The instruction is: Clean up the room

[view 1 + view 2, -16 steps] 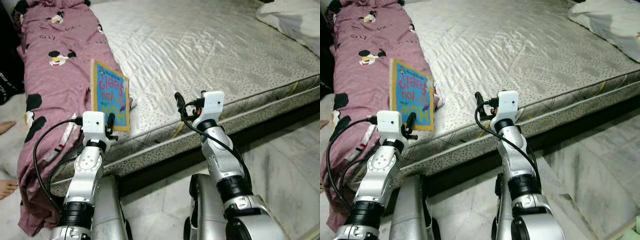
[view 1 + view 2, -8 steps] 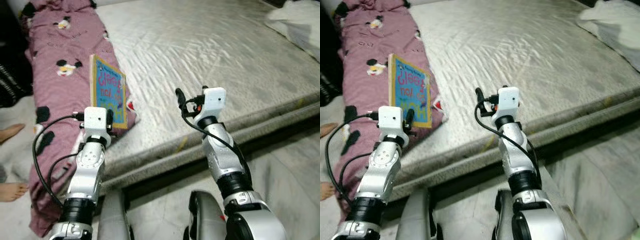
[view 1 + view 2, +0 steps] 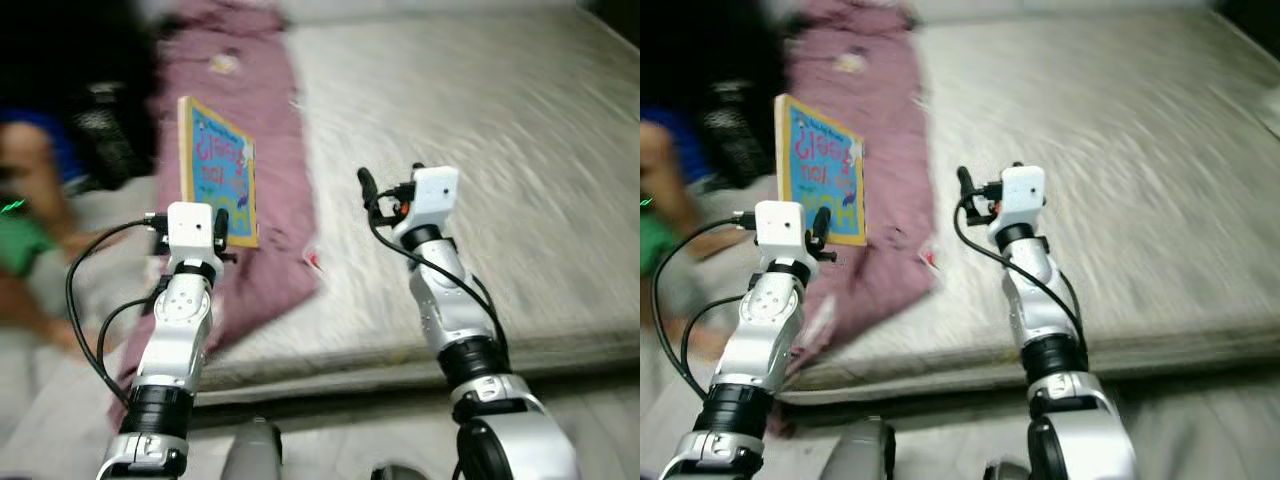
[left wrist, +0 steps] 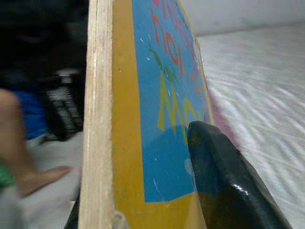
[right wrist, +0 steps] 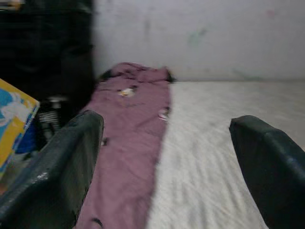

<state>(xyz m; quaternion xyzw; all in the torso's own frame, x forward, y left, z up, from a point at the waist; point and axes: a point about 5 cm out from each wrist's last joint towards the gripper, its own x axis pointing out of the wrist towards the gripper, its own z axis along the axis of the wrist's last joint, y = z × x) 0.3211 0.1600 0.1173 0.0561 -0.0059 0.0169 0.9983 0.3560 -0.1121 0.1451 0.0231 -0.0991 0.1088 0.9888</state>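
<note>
My left gripper (image 3: 218, 222) is shut on a blue and yellow picture book (image 3: 217, 173), held upright in front of me above the pink cartoon-print blanket (image 3: 260, 150). In the left wrist view one black finger (image 4: 228, 181) presses the book's cover (image 4: 157, 119). My right gripper (image 5: 167, 167) is raised over the bare mattress (image 3: 480, 150), open and holding nothing, its two fingers (image 5: 52, 176) wide apart. The blanket (image 5: 128, 143) lies along the mattress's left side.
A person (image 3: 30, 210) in green and blue sits blurred at the far left, by dark things on the floor. The mattress's front edge (image 3: 420, 350) runs across below my arms. A pale wall (image 5: 200, 38) stands behind the bed.
The camera has swung to the left and the picture is now blurred; the person has come into view. The left gripper keeps the book upright, and the right gripper stays open.
</note>
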